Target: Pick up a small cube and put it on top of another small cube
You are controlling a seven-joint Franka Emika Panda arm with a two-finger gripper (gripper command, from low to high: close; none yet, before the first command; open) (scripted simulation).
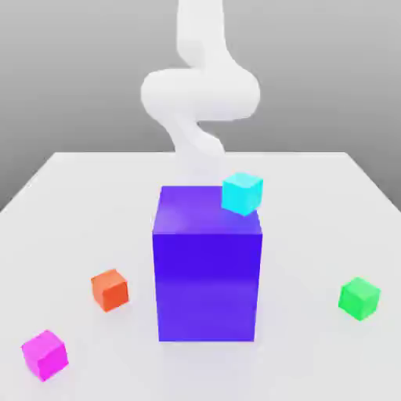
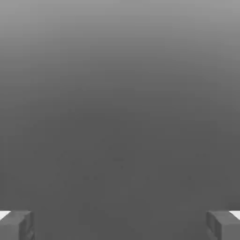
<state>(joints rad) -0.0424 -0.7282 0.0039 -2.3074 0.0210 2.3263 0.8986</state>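
Presently:
Pink cube [image 1: 45, 354]: table's near corner; likely light, rigid; take by opposite flat sides.
Gripper [image 2: 120, 225]: fingers apart, empty.

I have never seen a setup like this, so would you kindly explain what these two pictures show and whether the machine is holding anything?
These are simulator renders of one robot arm, the pale shape at the back of the exterior view. That picture looks across a white table. On it stand a big blue-violet block, a magenta-pink cube, an orange-red cube and a green cube. A cyan cube sits by the block's top corner. The other picture comes from a camera on the hand: the gripper has two grey fingers spread wide apart, with nothing between them.
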